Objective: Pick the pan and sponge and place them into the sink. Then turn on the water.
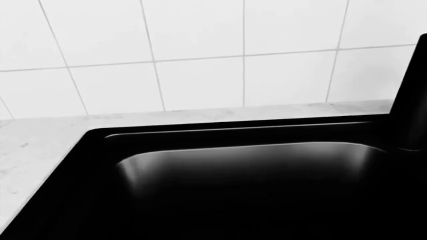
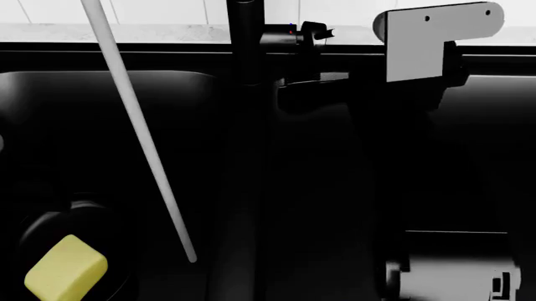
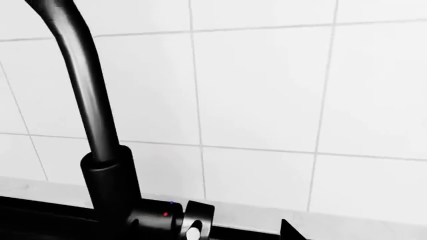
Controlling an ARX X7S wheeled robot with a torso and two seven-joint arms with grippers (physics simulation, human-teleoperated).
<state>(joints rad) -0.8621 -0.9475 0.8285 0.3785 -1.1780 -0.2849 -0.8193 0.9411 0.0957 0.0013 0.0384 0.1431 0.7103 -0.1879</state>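
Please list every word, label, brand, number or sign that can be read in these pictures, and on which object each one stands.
None: no readable text in any view.
The faucet handle base carries only small red and blue dots, no letters.

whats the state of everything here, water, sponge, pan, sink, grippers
water: running, a pale stream into the left basin
sponge: lying in the pan
pan: sitting in the left basin
sink: holds the pan and sponge
faucet: upright
grippers: cannot tell whether open or shut
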